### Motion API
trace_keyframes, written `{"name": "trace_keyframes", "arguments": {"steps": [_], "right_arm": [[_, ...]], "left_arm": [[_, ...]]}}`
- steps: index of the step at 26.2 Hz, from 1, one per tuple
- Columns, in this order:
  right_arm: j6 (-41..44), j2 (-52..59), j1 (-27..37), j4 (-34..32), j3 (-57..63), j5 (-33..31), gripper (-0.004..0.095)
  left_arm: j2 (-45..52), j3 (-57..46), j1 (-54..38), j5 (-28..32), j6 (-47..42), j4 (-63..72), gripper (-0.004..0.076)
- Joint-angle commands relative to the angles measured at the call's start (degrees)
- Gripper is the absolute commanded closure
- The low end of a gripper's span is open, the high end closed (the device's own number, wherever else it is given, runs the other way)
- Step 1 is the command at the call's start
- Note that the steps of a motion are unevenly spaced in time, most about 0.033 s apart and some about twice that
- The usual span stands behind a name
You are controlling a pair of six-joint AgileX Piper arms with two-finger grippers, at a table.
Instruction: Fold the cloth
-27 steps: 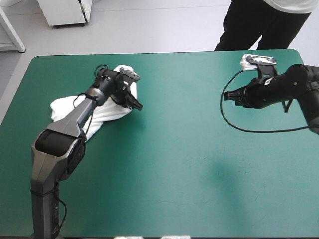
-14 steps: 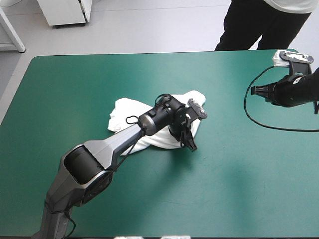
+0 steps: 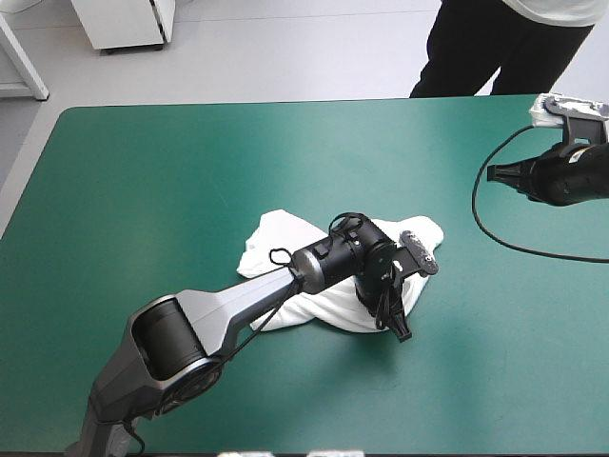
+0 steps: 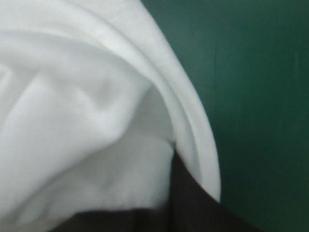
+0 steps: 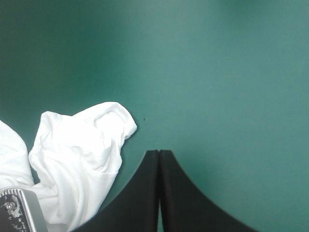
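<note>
You had one teal-green cover (image 3: 143,162) under two grippers and one white T-shirt (image 3: 278,240), a crumpled heap near the middle. Your left gripper (image 3: 398,326) pinched the heap's right side. Your right gripper (image 5: 159,157), fingers pressed together, hung by the far right corner, well apart.

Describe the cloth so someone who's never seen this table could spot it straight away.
Look at the teal-green table, near its middle. A crumpled white T-shirt lies there in a heap, pinched by the left claw. It is the only soft, white thing on the table, unlike the hard black claw holding it.
</note>
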State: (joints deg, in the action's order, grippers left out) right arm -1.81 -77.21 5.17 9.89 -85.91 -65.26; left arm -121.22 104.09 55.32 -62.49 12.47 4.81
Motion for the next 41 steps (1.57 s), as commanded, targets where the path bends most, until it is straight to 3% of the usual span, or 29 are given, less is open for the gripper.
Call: {"name": "trace_keyframes", "arguments": {"steps": [1,2,3,4,5,7,11,18,28,41], "right_arm": [[0.2,1.86,0.48,0.45,-1.98,3.29,0.0926],[0.2,1.86,0.48,0.43,-1.98,3.29,0.0925],[0.2,1.86,0.48,0.6,-1.98,3.43,0.0925],[0.2,1.86,0.48,0.66,-1.98,3.43,0.0925],[0.2,1.86,0.48,0.9,-1.98,3.43,0.0925],[0.2,1.86,0.48,1.05,-1.98,3.25,0.0926],[0.2,1.86,0.48,1.24,-1.88,2.33,0.0925],[0.2,2.12,0.48,3.27,-1.75,0.49,0.0926],[0.2,2.35,0.48,5.55,-1.75,0.0,0.0925],[-0.52,2.35,0.48,6.69,-1.75,0.25,0.0926]], "left_arm": [[5.4,2.56,0.43,-0.61,0.12,1.06,0.0658],[5.66,3.35,0.43,-0.49,0.12,1.62,0.0598],[6.09,5.56,0.43,-0.66,0.12,2.14,0.0442],[6.24,7.06,0.43,-1.4,0.12,2.14,0.0356],[6.62,10.7,0.43,-3.47,-1.42,1.31,0.0209],[7.31,15.94,0.43,-6.5,-4.46,-2.65,0.0157],[8.76,20.35,-1.09,-11.44,-8.99,-9.54,0.0185],[14.87,19.75,-14.0,-11.43,-13.06,-8.89,0.0193],[24.39,-0.27,-27.93,-11.43,-16.57,-8.89,0.0195],[26.11,-19.09,-30.41,-10.32,-23.72,-6.5,0.0197]]}}
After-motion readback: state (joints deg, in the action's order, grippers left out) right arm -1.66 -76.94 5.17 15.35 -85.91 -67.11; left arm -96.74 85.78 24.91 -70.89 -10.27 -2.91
